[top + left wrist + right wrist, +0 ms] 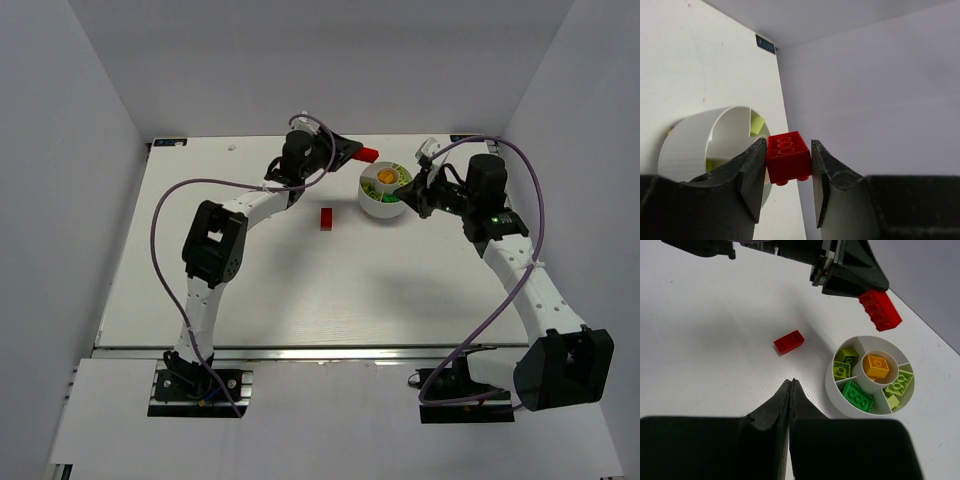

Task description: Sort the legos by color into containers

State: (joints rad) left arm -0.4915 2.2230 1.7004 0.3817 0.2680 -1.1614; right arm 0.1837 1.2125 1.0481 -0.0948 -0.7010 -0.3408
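My left gripper (787, 160) is shut on a red lego (788, 156) and holds it in the air just left of the round white dish (371, 203); the held red lego also shows in the top view (367, 154) and the right wrist view (880, 309). A second red lego (326, 218) lies on the table left of the dish, also in the right wrist view (789, 342). The dish (836, 390) holds an orange lego (876, 366) in its centre, a darker green one (858, 395) and several yellow-green ones (898, 385) in the wedges. My right gripper (791, 385) is shut and empty beside the dish.
White walls close in the table at the back and both sides. The left arm's purple cable (170, 205) loops over the left half of the table, and the right arm's cable (535, 190) arcs at the right.
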